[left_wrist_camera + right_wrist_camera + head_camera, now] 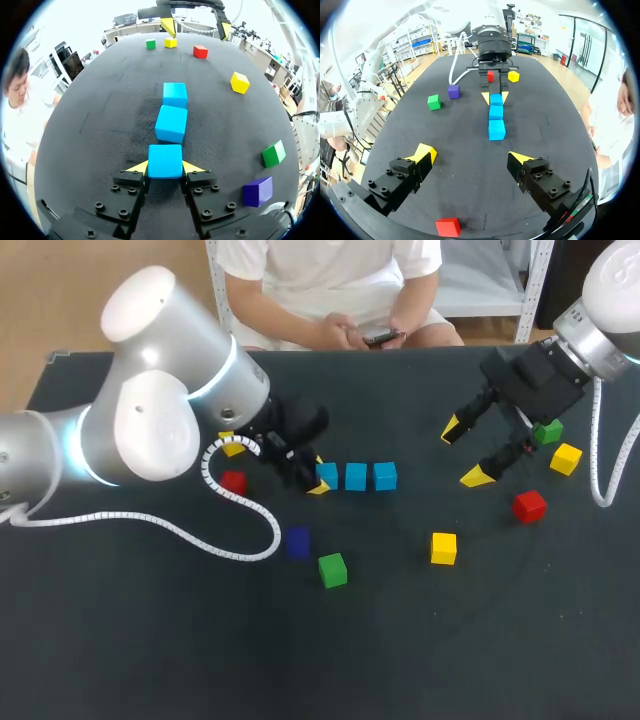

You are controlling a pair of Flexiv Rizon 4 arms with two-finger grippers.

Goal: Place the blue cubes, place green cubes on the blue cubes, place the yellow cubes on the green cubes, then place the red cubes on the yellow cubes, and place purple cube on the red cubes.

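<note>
Three blue cubes are laid on the dark table (150, 640) in a row running left to right: the left blue cube (326, 476), the middle blue cube (356, 476) and the right blue cube (386, 476), set just beside one another with narrow gaps

Nearer than the row, a purple cube (297, 541), a near green cube (333, 569) and a near yellow cube (444, 547) are placed apart from each other. A left red cube (234, 481) and a left yellow cube (233, 446) are partly hidden by the left arm. At the right, a right red cube (530, 505), a right yellow cube (566, 458) and a far green cube (547, 431) are grouped beside the right gripper (465, 453), and the far green cube is partly covered by it

The right gripper is spread wide and nothing is held in it. The left gripper (165, 169) is closed to the width of the left blue cube, which is touched by both yellow tips from two sides and is kept in line with the other two
</note>
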